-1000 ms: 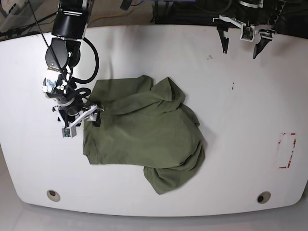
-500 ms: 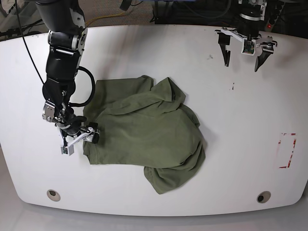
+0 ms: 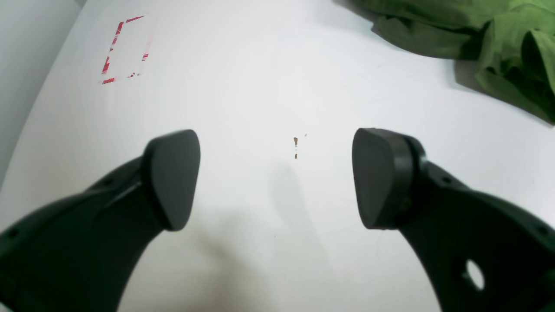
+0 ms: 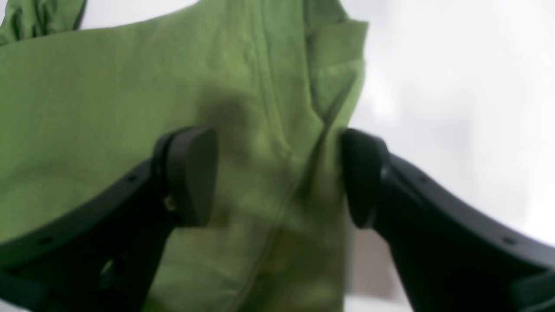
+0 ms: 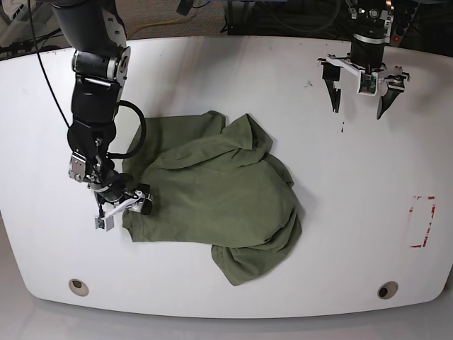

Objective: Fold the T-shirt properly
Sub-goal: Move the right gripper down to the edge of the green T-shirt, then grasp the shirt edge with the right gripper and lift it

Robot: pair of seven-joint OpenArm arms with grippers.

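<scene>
A white table [image 5: 233,78] with rounded corners fills the view, marked by a red tape rectangle [image 5: 422,222]; dark cluttered floor lies beyond its far edge

We see a white table [image 5: 212,78] carrying the crumpled T-shirt [image 5: 212,191] near its centre, a red-taped rectangle [image 5: 422,222] at three o'clock, small brown specks [image 3: 295,147] towards one o'clock.
</scene>
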